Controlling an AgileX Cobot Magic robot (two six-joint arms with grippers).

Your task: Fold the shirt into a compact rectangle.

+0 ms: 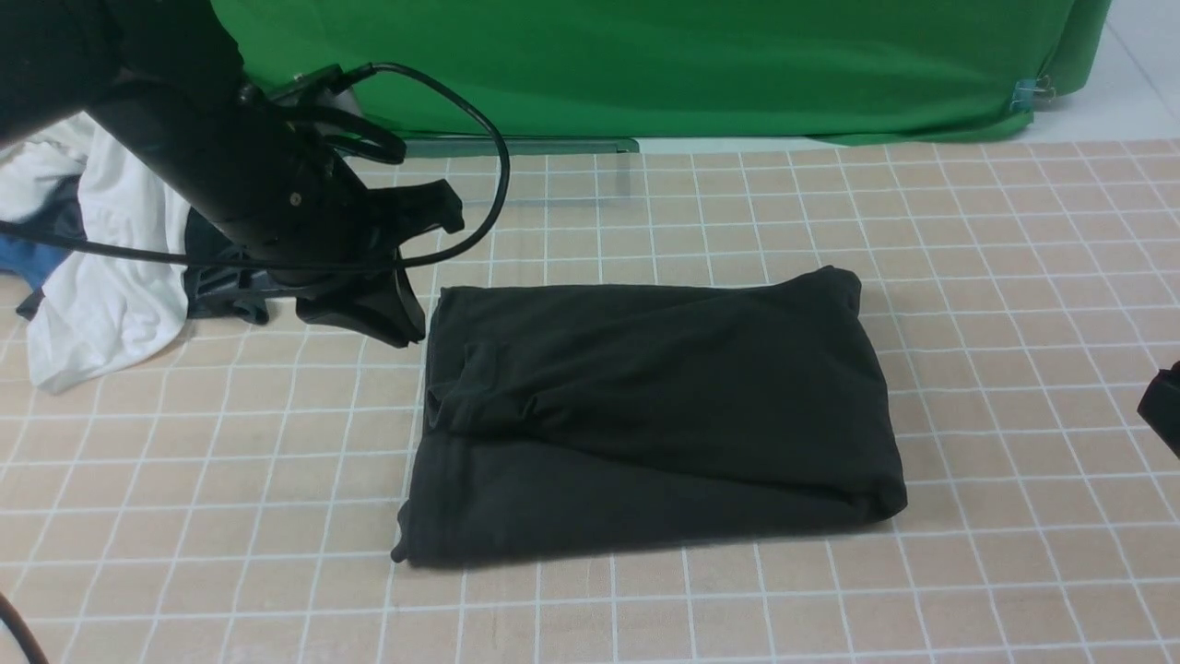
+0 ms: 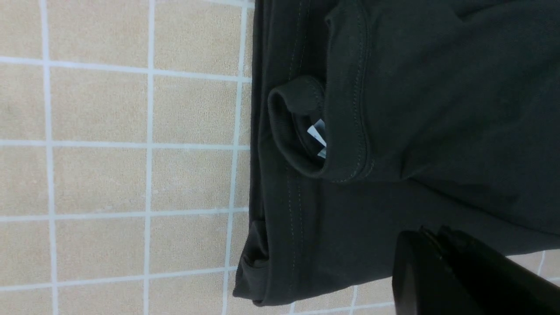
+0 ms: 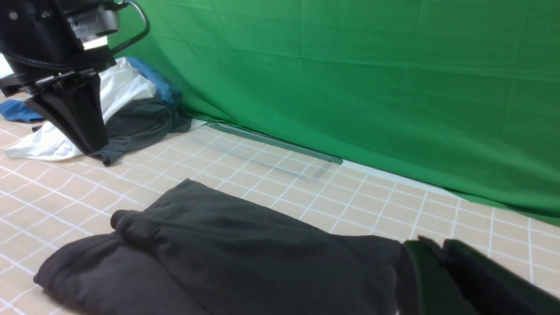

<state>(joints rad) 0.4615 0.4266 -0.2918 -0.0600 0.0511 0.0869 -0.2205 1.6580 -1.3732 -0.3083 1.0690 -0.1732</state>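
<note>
The black shirt (image 1: 645, 406) lies folded into a thick rectangle in the middle of the checked table, with one fold line running across its top. In the left wrist view its ribbed collar (image 2: 297, 127) curls out at the folded edge and a white label (image 2: 317, 133) shows inside. My left gripper (image 1: 406, 327) hangs shut just above the shirt's far-left corner, holding nothing; its fingers (image 2: 431, 232) press together. My right gripper (image 1: 1163, 410) sits off the shirt's right side, clear of the cloth. Its fingertips (image 3: 433, 243) stand almost together with nothing between them.
A pile of other clothes lies at the far left: a white garment (image 1: 111, 267), a dark grey one (image 3: 140, 127) and blue cloth (image 1: 28, 258). A green backdrop (image 1: 645, 65) hangs along the table's far edge.
</note>
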